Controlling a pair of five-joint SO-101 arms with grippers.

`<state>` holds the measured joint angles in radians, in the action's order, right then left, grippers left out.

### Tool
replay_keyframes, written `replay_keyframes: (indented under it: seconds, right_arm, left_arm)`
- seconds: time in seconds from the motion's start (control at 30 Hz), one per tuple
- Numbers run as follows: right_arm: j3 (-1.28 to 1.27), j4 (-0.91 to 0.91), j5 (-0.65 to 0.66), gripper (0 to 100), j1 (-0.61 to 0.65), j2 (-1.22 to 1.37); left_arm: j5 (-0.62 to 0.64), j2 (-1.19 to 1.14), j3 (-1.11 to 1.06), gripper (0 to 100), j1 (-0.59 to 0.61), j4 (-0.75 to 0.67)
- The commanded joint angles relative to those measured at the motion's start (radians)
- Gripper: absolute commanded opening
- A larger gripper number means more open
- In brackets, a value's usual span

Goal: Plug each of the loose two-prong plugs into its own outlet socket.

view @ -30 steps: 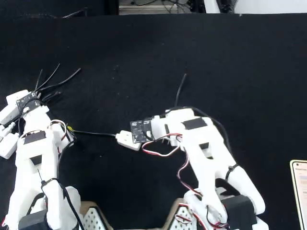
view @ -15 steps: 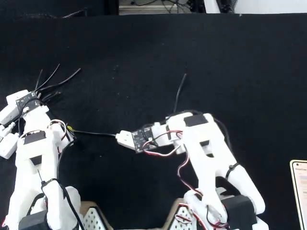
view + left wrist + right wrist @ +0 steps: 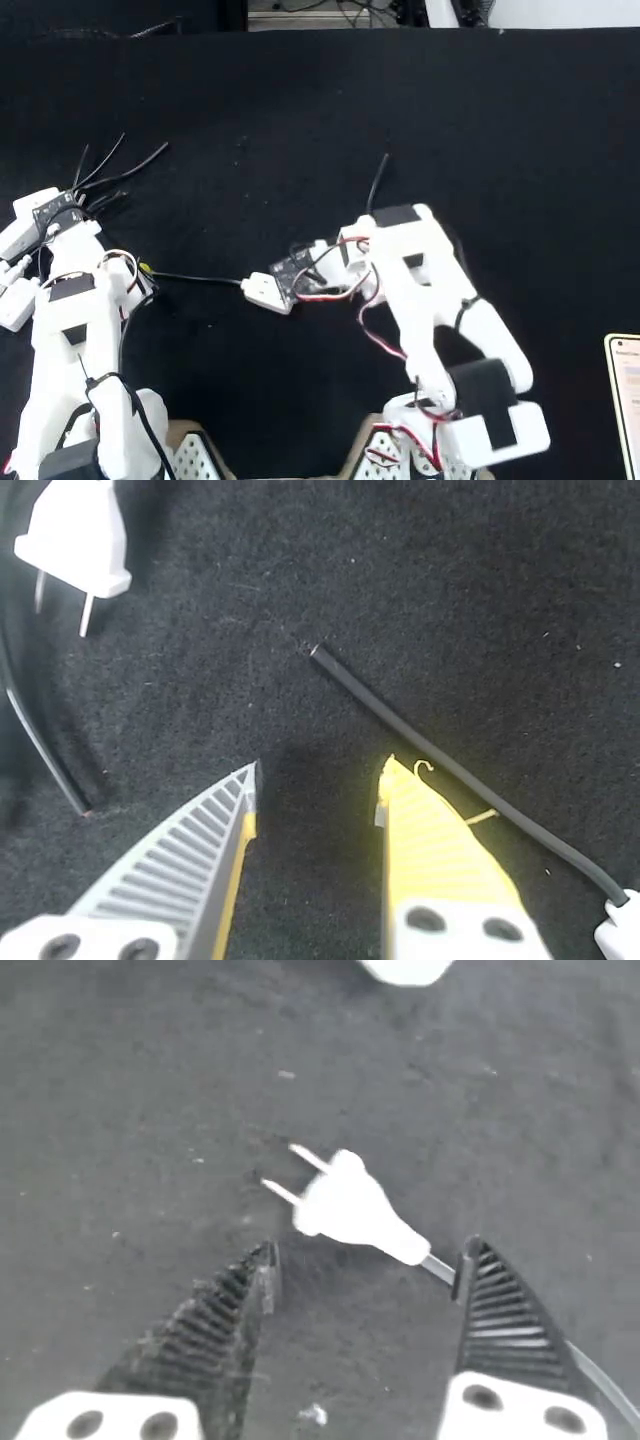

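Black table (image 3: 520,150); white plug (image 3: 350,1205), black cable (image 3: 440,765) lying on it

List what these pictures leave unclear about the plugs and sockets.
Right wrist view: white piece cut off by the edge; plug or socket, unclear.
Left wrist view: white fitting on the black cable, cut off by the edge.
High view: white block too small to show its slots clearly.

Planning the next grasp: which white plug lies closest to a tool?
The plug just ahead of the right tool, prongs pointing away; the other plug lies farther from the left tool.
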<state>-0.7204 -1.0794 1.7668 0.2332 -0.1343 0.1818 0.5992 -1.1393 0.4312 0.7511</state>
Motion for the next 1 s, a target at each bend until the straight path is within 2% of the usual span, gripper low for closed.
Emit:
replay_keyframes:
  seconds: [0.0,0.1,0.43,0.53,0.6,0.67,0.83,0.97]
  right_arm:
    - [0.058,-0.021,0.032,27.6,-0.002,0.015]
    - [0.058,-0.021,0.089,27.6,-0.002,0.045]
    - [0.068,0.095,0.084,26.6,0.002,0.143]
    - [0.077,0.087,0.037,14.0,-0.003,0.148]
    - [0.085,0.089,-0.046,0.4,0.002,0.139]
    - [0.093,0.086,-0.163,3.8,0.006,0.124]
    - [0.082,0.077,-0.428,0.9,0.026,0.016]
    - [0.018,0.084,-0.793,1.0,0.025,-0.111]
  left_arm:
    - [0.009,0.023,0.018,20,0.010,-0.009]
    - [0.009,0.023,0.018,20,0.010,-0.009]
    - [0.009,0.023,0.018,20,0.010,-0.009]
    - [0.009,0.023,0.018,20,0.010,-0.009]
    - [0.009,0.023,0.018,20,0.010,-0.009]
    - [0.009,0.023,0.018,20,0.010,-0.009]
    - [0.009,0.023,0.018,20,0.010,-0.009]
    - [0.009,0.023,0.018,20,0.010,-0.009]
